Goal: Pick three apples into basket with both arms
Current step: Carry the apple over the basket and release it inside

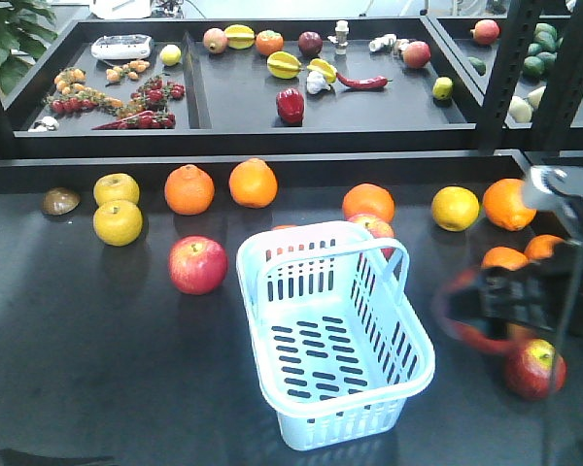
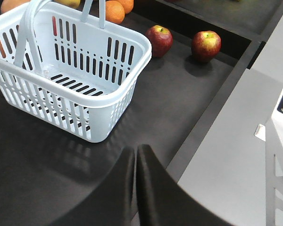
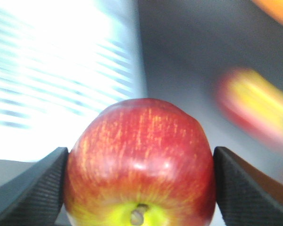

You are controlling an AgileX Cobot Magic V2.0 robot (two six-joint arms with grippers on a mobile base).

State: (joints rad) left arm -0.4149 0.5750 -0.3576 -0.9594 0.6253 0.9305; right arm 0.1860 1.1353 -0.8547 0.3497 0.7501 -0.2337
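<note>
Closest to the right wrist camera is the held apple (image 3: 139, 155), red with a yellow patch around its stem, in the lower middle of the frame. It sits between the two black ribbed pads (image 3: 30, 188) of the right gripper (image 3: 139, 188). Both pads touch its sides, so the gripper is pinching it. Behind it, in the upper left, the slotted wall of the basket (image 3: 61, 70) looks blurred and very bright.

In the front view the right gripper (image 1: 481, 306) is a dark blurred shape at the right of the frame. It is just beside the right side of the basket (image 1: 340, 422) and has a red smear at its left end. The basket stands in the lower middle of the black table (image 1: 97, 369). The left apple (image 1: 197, 264) lies on the table near the basket's left side. The back apple (image 1: 374, 225) is partly hidden behind its far rim. The lower right apple (image 1: 534, 367) lies below the gripper. Oranges (image 1: 253, 183) and yellow fruits (image 1: 117, 221) lie further back.

In the left wrist view the left gripper (image 2: 136, 183) is at the bottom middle, its two black fingers (image 2: 151, 193) pressed together. The basket (image 2: 61, 113) is in the upper left, well apart from it. Two apples (image 2: 159, 40) (image 2: 206, 45) lie beyond the basket's right corner.
</note>
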